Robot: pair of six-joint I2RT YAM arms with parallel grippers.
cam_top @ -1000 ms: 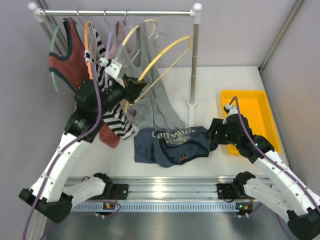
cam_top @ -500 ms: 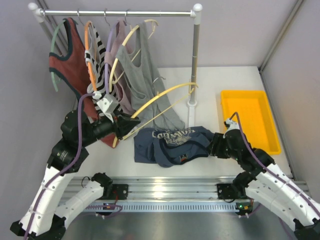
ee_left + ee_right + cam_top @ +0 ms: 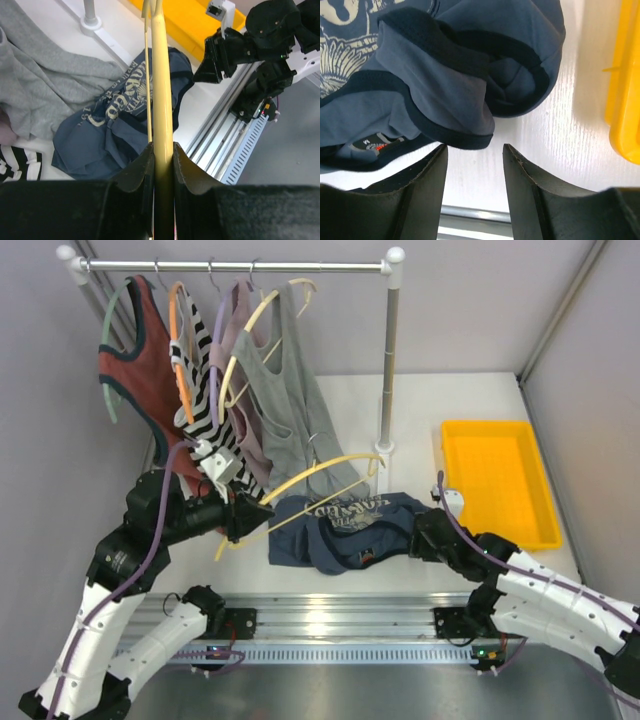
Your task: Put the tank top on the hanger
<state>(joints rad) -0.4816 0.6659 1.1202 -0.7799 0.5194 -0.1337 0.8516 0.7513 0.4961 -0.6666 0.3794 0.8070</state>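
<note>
The slate-blue tank top [image 3: 340, 530] lies crumpled on the white table, its pale print facing up; it also shows in the left wrist view [image 3: 107, 127] and the right wrist view [image 3: 445, 75]. My left gripper [image 3: 248, 517] is shut on the yellow hanger [image 3: 310, 480], holding it high over the top's left edge; in the left wrist view [image 3: 161, 150] the hanger [image 3: 161, 80] runs up between the jaws. My right gripper [image 3: 420, 538] is open at the top's right edge, and in the right wrist view [image 3: 474, 150] a dark-trimmed fold hangs just above the jaws.
A clothes rail [image 3: 230, 267] at the back carries a rust-red top [image 3: 140, 365], a striped top, a grey top [image 3: 290, 405] and other hangers. The rail's post [image 3: 386, 370] stands behind the blue top. A yellow bin [image 3: 497, 480] sits at the right.
My left gripper has brought the yellow hanger down from near the rail to well above the blue top. My right gripper has dropped lower and nearer, at the top's right edge.
</note>
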